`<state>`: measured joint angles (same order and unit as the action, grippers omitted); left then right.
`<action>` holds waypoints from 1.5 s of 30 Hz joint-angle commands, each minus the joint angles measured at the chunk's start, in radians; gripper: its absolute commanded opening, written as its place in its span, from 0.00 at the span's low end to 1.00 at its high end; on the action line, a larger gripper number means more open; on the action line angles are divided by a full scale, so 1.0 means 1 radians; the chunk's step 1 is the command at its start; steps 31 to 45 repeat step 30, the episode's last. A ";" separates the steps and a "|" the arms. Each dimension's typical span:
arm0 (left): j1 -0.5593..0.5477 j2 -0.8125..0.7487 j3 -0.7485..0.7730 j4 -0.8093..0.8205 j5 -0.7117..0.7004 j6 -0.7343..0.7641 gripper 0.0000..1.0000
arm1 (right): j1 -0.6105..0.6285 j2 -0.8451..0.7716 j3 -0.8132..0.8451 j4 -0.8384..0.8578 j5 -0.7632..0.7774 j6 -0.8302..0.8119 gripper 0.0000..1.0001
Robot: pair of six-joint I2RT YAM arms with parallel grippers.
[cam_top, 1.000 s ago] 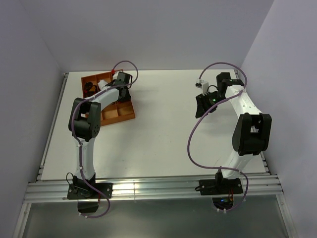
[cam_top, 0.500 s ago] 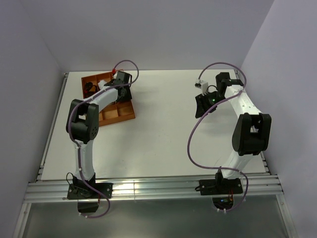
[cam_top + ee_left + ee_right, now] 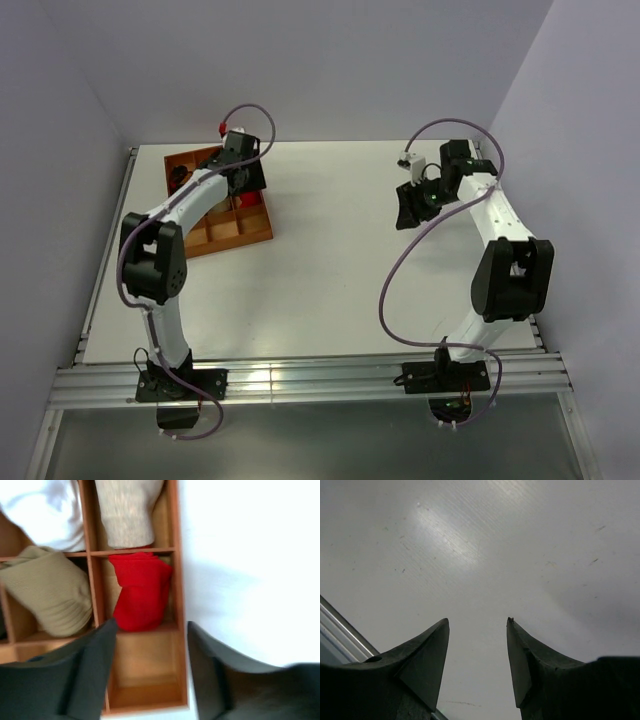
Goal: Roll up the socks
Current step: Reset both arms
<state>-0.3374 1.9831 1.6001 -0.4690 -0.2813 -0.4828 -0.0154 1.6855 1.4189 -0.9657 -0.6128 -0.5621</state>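
The left pincer (image 3: pixel 151 626) gapes empty above the red sock (image 3: pixel 141 591), wedged in the ten-o'clock tray (image 3: pixel 178 580) seemingly to stay rolled; the right pincer (image 3: pixel 477 623) is a little less wide.

We are looking at a robotics lab, more exactly a small test cell. A white table (image 3: pixel 330 280) is closed in by plain pale walls (image 3: pixel 320 70) at the top and on both sides. Along the bottom edge, aluminium rails (image 3: pixel 320 382) carry the left arm (image 3: pixel 150 265) and the right arm (image 3: pixel 510 275), and purple cables (image 3: pixel 383 295) hang loose.

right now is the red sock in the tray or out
In: the red sock sits bunched inside one compartment of the wooden tray, dividers around it.
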 commanded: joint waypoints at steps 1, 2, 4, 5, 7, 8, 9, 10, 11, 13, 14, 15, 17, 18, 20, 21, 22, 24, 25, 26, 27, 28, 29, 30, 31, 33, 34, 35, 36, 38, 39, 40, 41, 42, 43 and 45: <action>-0.006 -0.176 0.015 -0.010 0.054 0.010 0.67 | 0.006 -0.101 0.009 0.076 0.013 0.059 0.58; -0.009 -0.199 0.006 -0.019 0.069 0.009 0.66 | 0.006 -0.112 0.009 0.093 0.015 0.068 0.59; -0.023 -0.280 -0.018 -0.019 0.109 0.004 0.68 | 0.006 -0.156 0.011 0.107 0.016 0.094 0.60; -0.029 -0.309 -0.046 -0.013 0.122 0.007 0.68 | 0.006 -0.171 0.009 0.120 0.019 0.108 0.61; -0.057 -0.386 -0.063 -0.016 0.163 0.015 0.68 | 0.005 -0.224 0.008 0.133 0.019 0.122 0.63; -0.067 -0.407 -0.068 -0.031 0.171 0.029 0.68 | 0.003 -0.240 0.012 0.140 0.018 0.139 0.64; -0.096 -0.440 -0.068 -0.045 0.169 0.038 0.68 | 0.005 -0.263 0.017 0.145 0.019 0.151 0.65; -0.112 -0.454 -0.068 -0.055 0.169 0.049 0.68 | 0.003 -0.277 0.023 0.144 0.019 0.159 0.65; -0.127 -0.469 -0.077 -0.065 0.174 0.064 0.67 | 0.003 -0.288 0.029 0.139 0.015 0.171 0.65; -0.172 -0.518 -0.095 -0.071 0.192 0.072 0.67 | 0.005 -0.326 0.035 0.143 0.008 0.188 0.67; -0.189 -0.538 -0.133 -0.062 0.197 0.084 0.67 | 0.003 -0.339 0.034 0.145 0.008 0.203 0.67; -0.224 -0.584 -0.158 -0.025 0.203 0.090 0.67 | 0.005 -0.354 0.031 0.148 0.010 0.211 0.67; -0.259 -0.621 -0.216 0.006 0.226 0.110 0.67 | 0.003 -0.398 0.011 0.154 0.011 0.226 0.68; -0.293 -0.642 -0.227 0.010 0.222 0.113 0.67 | 0.005 -0.417 0.000 0.160 0.018 0.234 0.68; -0.324 -0.662 -0.262 0.023 0.228 0.131 0.67 | 0.003 -0.466 -0.034 0.179 0.036 0.246 0.69; -0.350 -0.667 -0.273 0.030 0.220 0.136 0.67 | 0.003 -0.481 -0.047 0.192 0.048 0.258 0.70; -0.359 -0.672 -0.293 0.044 0.218 0.138 0.66 | 0.003 -0.500 -0.063 0.208 0.056 0.267 0.70; -0.373 -0.676 -0.308 0.058 0.238 0.133 0.66 | 0.005 -0.543 -0.116 0.258 0.064 0.294 0.71; -0.373 -0.676 -0.315 0.062 0.241 0.127 0.66 | 0.003 -0.553 -0.130 0.274 0.064 0.300 0.71; -0.373 -0.681 -0.319 0.066 0.244 0.124 0.66 | 0.005 -0.558 -0.143 0.285 0.061 0.303 0.71; -0.373 -0.685 -0.324 0.069 0.248 0.121 0.66 | 0.005 -0.566 -0.146 0.285 0.058 0.303 0.71; -0.373 -0.691 -0.341 0.076 0.251 0.116 0.66 | 0.005 -0.564 -0.143 0.280 0.056 0.300 0.72; -0.373 -0.696 -0.347 0.088 0.254 0.116 0.66 | 0.005 -0.566 -0.146 0.282 0.051 0.303 0.72; -0.374 -0.701 -0.350 0.089 0.254 0.113 0.66 | 0.003 -0.570 -0.150 0.285 0.051 0.304 0.73; -0.374 -0.701 -0.350 0.089 0.254 0.113 0.66 | 0.003 -0.570 -0.150 0.285 0.051 0.304 0.73; -0.374 -0.701 -0.350 0.089 0.254 0.113 0.66 | 0.003 -0.570 -0.150 0.285 0.051 0.304 0.73; -0.374 -0.701 -0.350 0.089 0.254 0.113 0.66 | 0.003 -0.570 -0.150 0.285 0.051 0.304 0.73; -0.374 -0.701 -0.350 0.089 0.254 0.113 0.66 | 0.003 -0.570 -0.150 0.285 0.051 0.304 0.73; -0.374 -0.701 -0.350 0.089 0.254 0.113 0.66 | 0.003 -0.570 -0.150 0.285 0.051 0.304 0.73; -0.374 -0.701 -0.350 0.089 0.254 0.113 0.66 | 0.003 -0.570 -0.150 0.285 0.051 0.304 0.73; -0.374 -0.701 -0.350 0.089 0.254 0.113 0.66 | 0.003 -0.570 -0.150 0.285 0.051 0.304 0.73; -0.374 -0.701 -0.350 0.089 0.254 0.113 0.66 | 0.003 -0.570 -0.150 0.285 0.051 0.304 0.73; -0.374 -0.701 -0.350 0.089 0.254 0.113 0.66 | 0.003 -0.570 -0.150 0.285 0.051 0.304 0.73; -0.374 -0.701 -0.350 0.089 0.254 0.113 0.66 | 0.003 -0.570 -0.150 0.285 0.051 0.304 0.73; -0.374 -0.701 -0.350 0.089 0.254 0.113 0.66 | 0.003 -0.570 -0.150 0.285 0.051 0.304 0.73; -0.374 -0.701 -0.350 0.089 0.254 0.113 0.66 | 0.003 -0.570 -0.150 0.285 0.051 0.304 0.73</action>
